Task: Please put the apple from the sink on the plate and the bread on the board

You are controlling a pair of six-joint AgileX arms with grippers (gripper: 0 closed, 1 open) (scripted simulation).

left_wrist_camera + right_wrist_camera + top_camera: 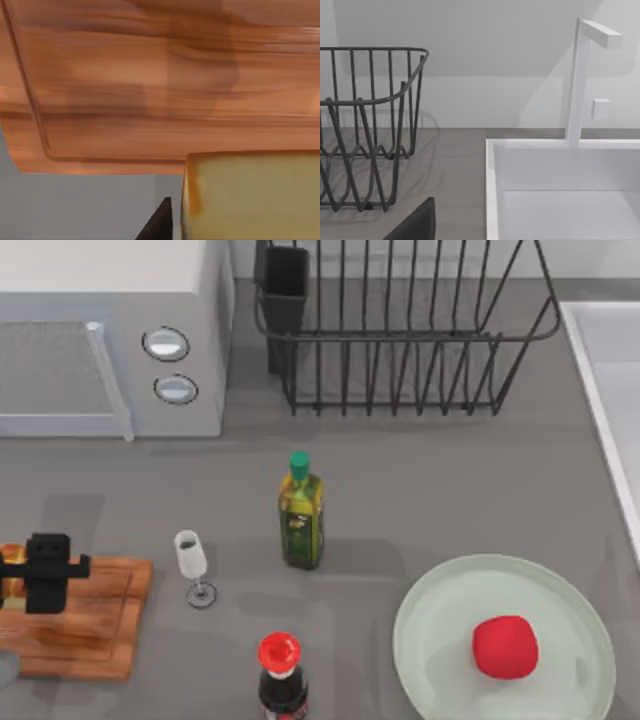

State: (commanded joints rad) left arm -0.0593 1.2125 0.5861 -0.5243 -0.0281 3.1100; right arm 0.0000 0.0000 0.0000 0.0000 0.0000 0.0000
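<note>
top view: left gripper sits over the near-left part of the brown grooved wooden board, closed on the golden-yellow squarish bread slice, which hangs partly beyond the board's edge. judgement: shift further inboard before lowering and releasing. small bright red apple already lies on the round mint-green plate, far right of this claw.

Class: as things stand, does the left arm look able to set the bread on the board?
Probably yes. The left gripper already hovers above the board's left end, with the bread close in its wrist view above bare wood.
</note>
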